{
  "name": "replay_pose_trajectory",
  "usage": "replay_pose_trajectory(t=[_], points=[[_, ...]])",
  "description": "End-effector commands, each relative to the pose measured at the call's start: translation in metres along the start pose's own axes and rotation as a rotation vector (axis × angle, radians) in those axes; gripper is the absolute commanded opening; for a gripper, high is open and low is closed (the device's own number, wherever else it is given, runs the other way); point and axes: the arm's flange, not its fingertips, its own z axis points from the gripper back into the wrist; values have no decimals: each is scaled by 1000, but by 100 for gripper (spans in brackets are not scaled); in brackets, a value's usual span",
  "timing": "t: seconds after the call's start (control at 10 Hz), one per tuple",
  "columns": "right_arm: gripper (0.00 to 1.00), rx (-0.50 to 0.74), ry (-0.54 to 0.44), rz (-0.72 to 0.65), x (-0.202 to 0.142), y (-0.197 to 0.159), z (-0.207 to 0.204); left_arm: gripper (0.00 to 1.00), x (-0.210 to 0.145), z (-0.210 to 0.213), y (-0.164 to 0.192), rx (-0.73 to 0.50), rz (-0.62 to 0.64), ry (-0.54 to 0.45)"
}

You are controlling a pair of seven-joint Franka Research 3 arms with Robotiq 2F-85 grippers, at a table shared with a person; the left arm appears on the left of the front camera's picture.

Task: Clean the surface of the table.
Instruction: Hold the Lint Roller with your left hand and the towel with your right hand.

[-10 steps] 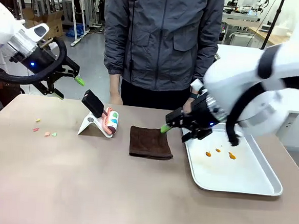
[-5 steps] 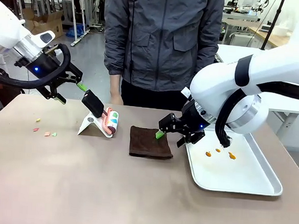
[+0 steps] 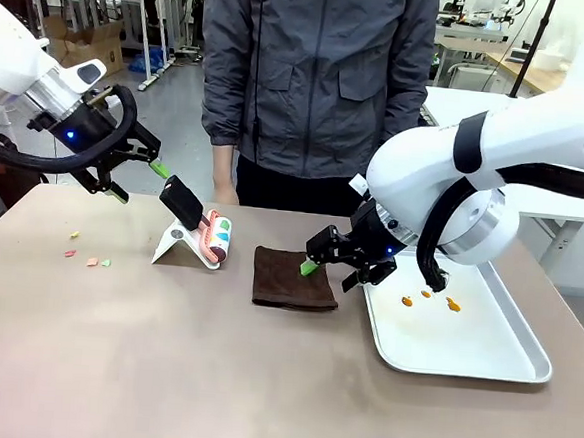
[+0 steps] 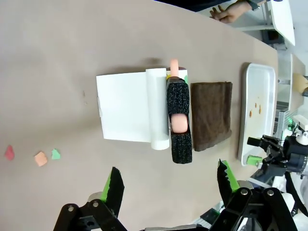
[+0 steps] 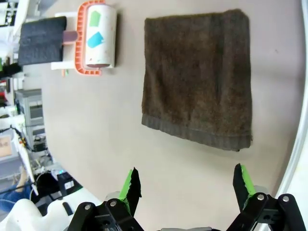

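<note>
Now: right gripper (image 3: 330, 272) spread over the brown cloth (image 3: 290, 279) (tray (image 3: 482, 365) just beside) — left gripper (image 3: 139, 180) spread above the lint roller (image 3: 214, 237); paper scraps (image 3: 89, 259) on the table (image 3: 211, 374).

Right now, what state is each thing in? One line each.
Dark brown towelling cloth: folded, flat.
Orange-framed lint roller, black handle: propped on white stand.
Shallow silver metal tray: orange-stained.
Taupe-brown table: scraps scattered.
Left gripper: open, raised.
Right gripper: open, near cloth.

Front view across table (image 3: 161, 370), both wrist views look down, all share cloth (image 3: 293, 277)
</note>
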Motion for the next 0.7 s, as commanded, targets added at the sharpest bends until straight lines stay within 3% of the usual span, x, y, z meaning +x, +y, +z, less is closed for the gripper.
replay_pose_trajectory(t=[0.0, 0.3, 0.6], points=[[100, -102, -24, -32, 33, 18, -19, 100, 8, -17, -12, 25, 16, -36], [100, -209, 1, -58, 76, 22, -51, 100, 14, -41, -13, 17, 45, 8], [100, -307, 21, -63, 95, 26, -77, 100, 20, -51, -15, 3, 50, 29]])
